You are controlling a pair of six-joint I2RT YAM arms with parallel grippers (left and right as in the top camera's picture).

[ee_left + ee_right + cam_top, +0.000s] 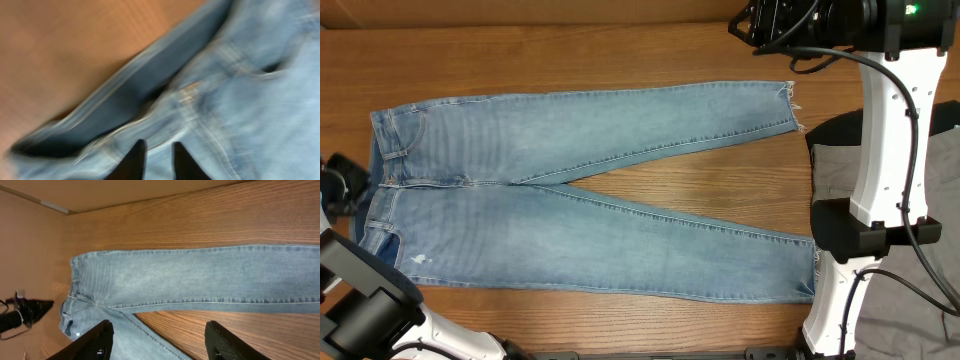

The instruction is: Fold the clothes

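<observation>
Light-blue jeans (570,130) lie flat on the wooden table (620,55), waistband to the left and the two legs spread in a V toward the right, frayed hems at the right end. My left gripper (342,185) sits at the waistband at the far left. In the blurred left wrist view its fingertips (136,152) stand a little apart just above the denim (250,100), with nothing clamped between them. My right gripper (160,340) hangs open high over the table's back right, looking down on the jeans (200,275).
A grey garment (835,165) lies at the right edge beside the hems, partly behind the right arm's white column (885,140). More grey cloth (920,315) shows at the bottom right. The left arm's base (370,310) fills the front left corner.
</observation>
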